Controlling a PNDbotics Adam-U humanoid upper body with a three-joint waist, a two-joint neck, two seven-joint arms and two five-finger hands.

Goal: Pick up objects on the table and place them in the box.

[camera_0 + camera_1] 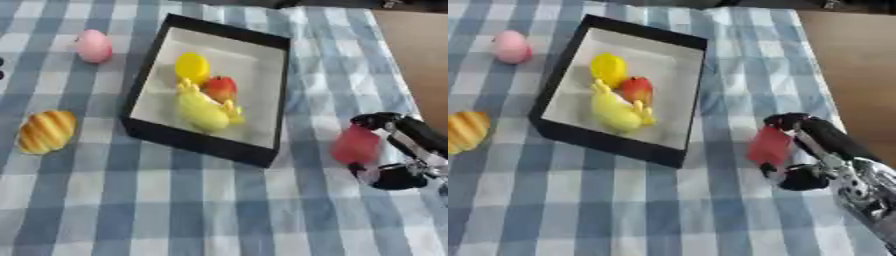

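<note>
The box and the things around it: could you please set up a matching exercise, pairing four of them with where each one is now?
Things:
1. pink egg-shaped object
2. striped bread-like object
3. red object
4. yellow round object

Places:
A. inside the box, by its far end
B. on the cloth left of the box, nearer the robot
C. between the fingers and thumb of the right hand, right of the box
D. on the cloth left of the box, at the far side

Pairs: 1-D, 2-B, 3-C, 4-A

1 box [201, 142], 3 items inside, 3 outside.
</note>
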